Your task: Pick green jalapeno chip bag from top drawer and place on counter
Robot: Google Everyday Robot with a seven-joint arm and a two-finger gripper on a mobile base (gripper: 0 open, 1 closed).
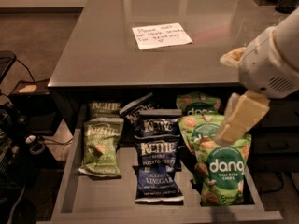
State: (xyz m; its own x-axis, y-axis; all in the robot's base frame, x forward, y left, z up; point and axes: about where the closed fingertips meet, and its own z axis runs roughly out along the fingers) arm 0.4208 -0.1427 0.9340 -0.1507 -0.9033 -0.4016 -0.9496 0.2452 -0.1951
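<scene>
The open top drawer (pixel 96 197) sits below the counter (pixel 117 64). A light-green Kettle jalapeno chip bag (pixel 100 146) lies in the drawer's left lane, with a second one (pixel 103 108) behind it, partly under the counter edge. My gripper (pixel 226 97) hangs on a white arm at the right, above the drawer's right side and over the dang bags. It is far right of the jalapeno bags. Its cream fingers (pixel 242 118) stand apart and hold nothing.
Dark blue Kettle bags (pixel 159 160) fill the middle lane. Bright green dang rice chip bags (pixel 223 171) fill the right lane. A white handwritten note (pixel 161 35) lies on the counter. Cables and dark gear (pixel 18 139) are on the floor at left.
</scene>
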